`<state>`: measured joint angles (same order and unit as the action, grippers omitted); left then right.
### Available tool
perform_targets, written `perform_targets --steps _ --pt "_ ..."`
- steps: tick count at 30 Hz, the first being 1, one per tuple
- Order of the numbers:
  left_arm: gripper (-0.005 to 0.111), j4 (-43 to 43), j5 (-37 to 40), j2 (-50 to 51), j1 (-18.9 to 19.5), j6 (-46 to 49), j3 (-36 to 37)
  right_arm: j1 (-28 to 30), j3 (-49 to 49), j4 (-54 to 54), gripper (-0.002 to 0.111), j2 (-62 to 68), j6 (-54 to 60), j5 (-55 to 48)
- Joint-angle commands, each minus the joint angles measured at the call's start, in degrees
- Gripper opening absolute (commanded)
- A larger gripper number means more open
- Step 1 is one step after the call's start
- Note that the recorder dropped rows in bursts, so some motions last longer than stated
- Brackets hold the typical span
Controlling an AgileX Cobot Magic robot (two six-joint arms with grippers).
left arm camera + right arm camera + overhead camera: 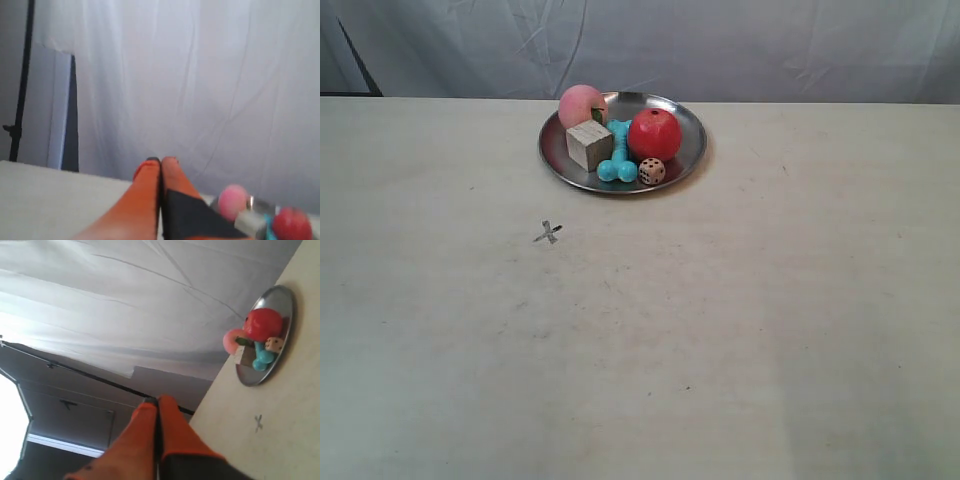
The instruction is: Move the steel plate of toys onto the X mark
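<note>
The steel plate (685,150) sits on the table at the back centre. It holds a pink ball (580,104), a red apple-like ball (654,134), a pale wooden cube (589,144), a turquoise bone toy (617,168) and a white die (652,171). The small dark X mark (549,232) lies on the table in front of the plate, to its left. Neither arm shows in the exterior view. My left gripper (161,161) is shut and empty, with the plate (250,220) off to its side. My right gripper (157,400) is shut and empty, far from the plate (280,305) and the X mark (258,422).
A pale cloth backdrop (720,45) hangs behind the table's far edge. The light table top (720,350) stretches wide in front of and beside the plate. A dark stand (20,100) rises at the backdrop's edge in the left wrist view.
</note>
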<state>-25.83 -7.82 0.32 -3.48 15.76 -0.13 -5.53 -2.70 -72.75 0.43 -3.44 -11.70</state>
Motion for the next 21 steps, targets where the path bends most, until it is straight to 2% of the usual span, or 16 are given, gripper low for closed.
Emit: perform_targets --steps 1,3,7,14,18,20,21 --pt "0.000 -2.3 -18.5 -0.3 0.0 -11.4 -0.9 0.2 -1.0 -7.4 0.000 -0.4 0.3 -0.1" --pt "0.000 0.9 -22.5 -0.3 0.0 -13.6 -3.1 0.2 -2.5 -8.5 0.000 -0.4 0.4 1.5" --pt "0.000 8.8 -22.9 4.1 0.0 -16.4 -10.0 0.2 -7.7 -4.9 0.000 -0.4 8.0 7.3" --pt "0.000 43.7 -30.8 25.6 0.0 -36.3 -28.8 0.2 -18.0 13.1 0.000 4.5 26.8 22.3" --pt "0.000 57.4 -29.6 40.6 0.0 -48.7 -39.1 0.2 -21.8 16.0 0.000 15.8 33.6 22.9" --pt "0.000 62.7 -24.6 48.7 0.0 -60.2 -43.9 0.2 -24.0 16.0 0.000 23.9 36.2 20.9" --pt "0.000 68.0 -20.6 52.7 0.0 -67.7 -46.5 0.2 -25.2 16.0 0.000 27.4 36.4 19.7"
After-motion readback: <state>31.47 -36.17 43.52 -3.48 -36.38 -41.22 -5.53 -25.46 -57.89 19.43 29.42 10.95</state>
